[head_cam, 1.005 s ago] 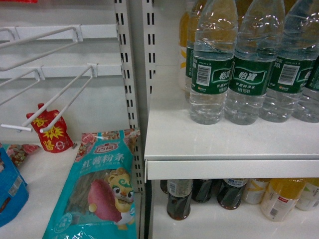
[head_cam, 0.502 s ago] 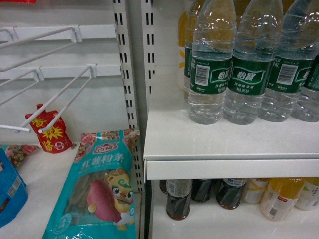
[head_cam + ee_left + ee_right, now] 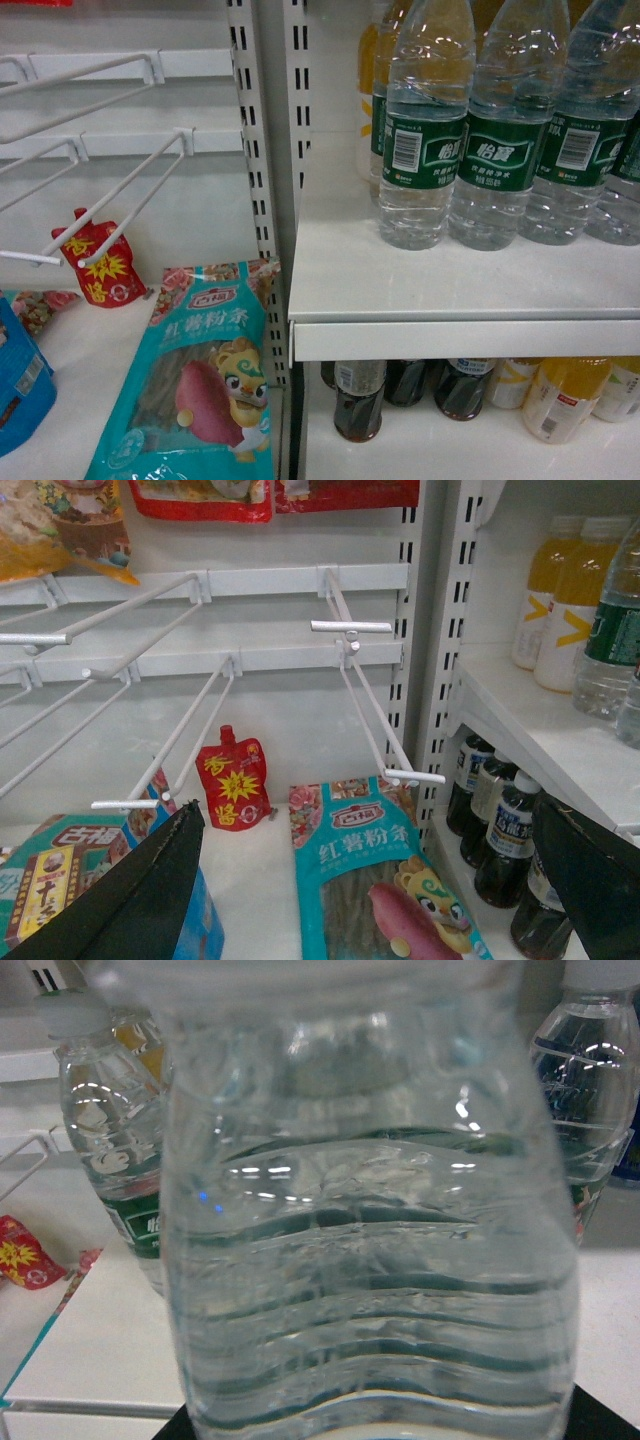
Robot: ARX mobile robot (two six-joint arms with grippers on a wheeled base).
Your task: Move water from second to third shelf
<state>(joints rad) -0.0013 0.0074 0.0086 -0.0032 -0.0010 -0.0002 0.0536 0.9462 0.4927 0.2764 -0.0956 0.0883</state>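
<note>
A clear ribbed water bottle fills the right wrist view, standing between the jaws of my right gripper. The dark fingertips show at the bottle's two lower sides, so the gripper looks shut on it. More water bottles with green labels stand in a row on the white shelf in the head view. Neither gripper shows there. My left gripper hangs open and empty over the left bay, its dark fingers wide apart.
Dark cola bottles and orange juice bottles stand on the shelf below. In the left bay lie a teal noodle packet and a red pouch, under white wire hooks. A slotted upright divides the bays.
The head view has hardly shifted, so the shelf and bottles sit almost where they did a second ago. Nothing on the shelves has moved.
</note>
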